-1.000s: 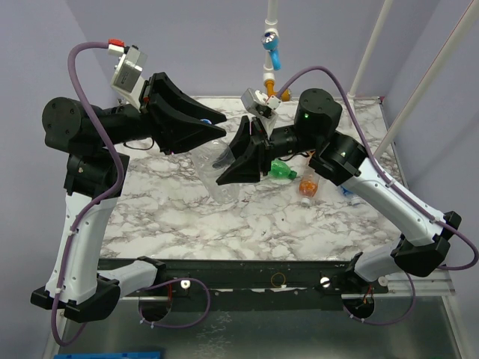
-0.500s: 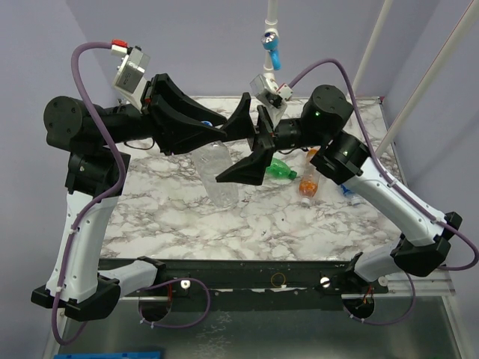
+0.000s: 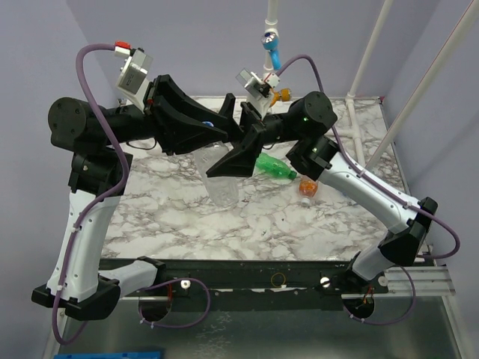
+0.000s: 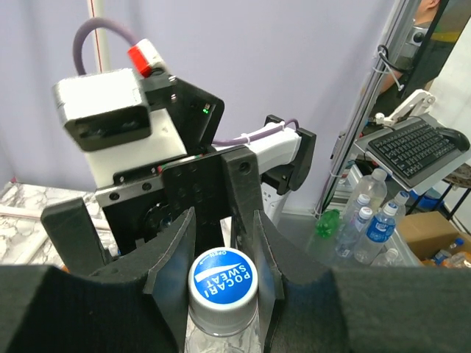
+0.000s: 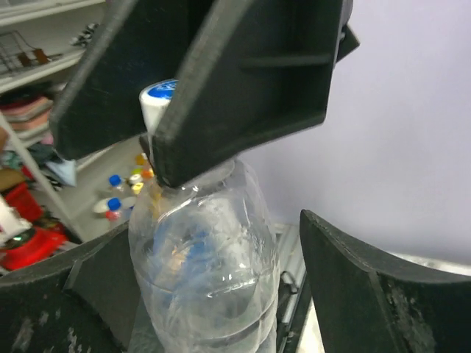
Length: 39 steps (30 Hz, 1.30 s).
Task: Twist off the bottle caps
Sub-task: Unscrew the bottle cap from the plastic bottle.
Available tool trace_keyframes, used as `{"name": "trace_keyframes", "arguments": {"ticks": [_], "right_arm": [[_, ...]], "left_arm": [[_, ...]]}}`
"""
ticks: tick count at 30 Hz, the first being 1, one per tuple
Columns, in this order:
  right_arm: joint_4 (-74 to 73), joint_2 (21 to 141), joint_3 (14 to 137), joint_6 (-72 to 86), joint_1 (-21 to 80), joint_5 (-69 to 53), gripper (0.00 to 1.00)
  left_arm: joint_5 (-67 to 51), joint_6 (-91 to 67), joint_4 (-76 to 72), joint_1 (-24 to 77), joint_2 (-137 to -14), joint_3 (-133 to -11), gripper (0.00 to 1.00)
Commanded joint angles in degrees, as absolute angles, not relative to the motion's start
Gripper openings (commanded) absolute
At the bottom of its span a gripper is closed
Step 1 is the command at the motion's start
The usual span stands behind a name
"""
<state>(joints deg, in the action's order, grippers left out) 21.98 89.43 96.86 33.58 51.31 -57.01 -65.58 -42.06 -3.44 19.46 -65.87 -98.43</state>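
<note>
A clear bottle [image 3: 221,182] hangs upright over the marble table [image 3: 172,217]. My left gripper [image 3: 217,132] is shut on its bottle cap [image 4: 223,278], which is white with a blue printed top. Both pads [image 4: 175,246] press the cap's sides. In the right wrist view the clear bottle [image 5: 206,268] stands between my right gripper's [image 5: 221,294] open fingers [image 5: 368,287], close to the left finger and with a gap on the right. The cap [image 5: 157,100] peeks out under the left gripper's fingers. My right gripper [image 3: 227,142] straddles the bottle's upper body.
A green bottle [image 3: 273,167] and an orange bottle [image 3: 307,187] lie on the table behind the right arm. Blue and orange pipe fittings [image 3: 272,46] hang at the back. White poles [image 3: 419,90] slant along the right side.
My right gripper let go of the clear bottle, opened wide, swung up and left, and now straddles the bottle higher up. The left gripper kept its hold on the cap.
</note>
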Motion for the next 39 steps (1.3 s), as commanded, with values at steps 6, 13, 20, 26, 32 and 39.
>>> {"name": "trace_keyframes", "arguments": {"ticks": [6,13,20,26,32,39], "right_arm": [[29.77,90.32,95.87,40.97,51.33,-60.15,0.37],[23.65,89.19,96.88,37.83,50.33,-58.37,0.11],[9.05,85.58,96.79,28.51,47.09,-53.42,0.02],[0.58,85.3,99.95,22.3,46.32,-49.19,0.01],[-3.84,85.95,101.35,19.6,46.32,-44.56,0.01],[-10.07,88.74,105.63,16.12,46.47,-35.21,0.01]], "left_arm": [[-67.67,-42.45,-5.1,19.34,-64.59,-97.83,0.0],[-68.45,-40.87,-3.43,19.35,-64.61,-98.46,0.0],[-66.42,-36.76,0.92,19.35,-65.06,-100.29,0.0],[-62.56,-33.91,3.79,19.25,-64.91,-100.29,0.0],[-54.41,-30.83,5.1,19.25,-63.83,-98.35,0.0],[-44.28,-26.28,6.75,19.25,-63.16,-96.27,0.0]]}}
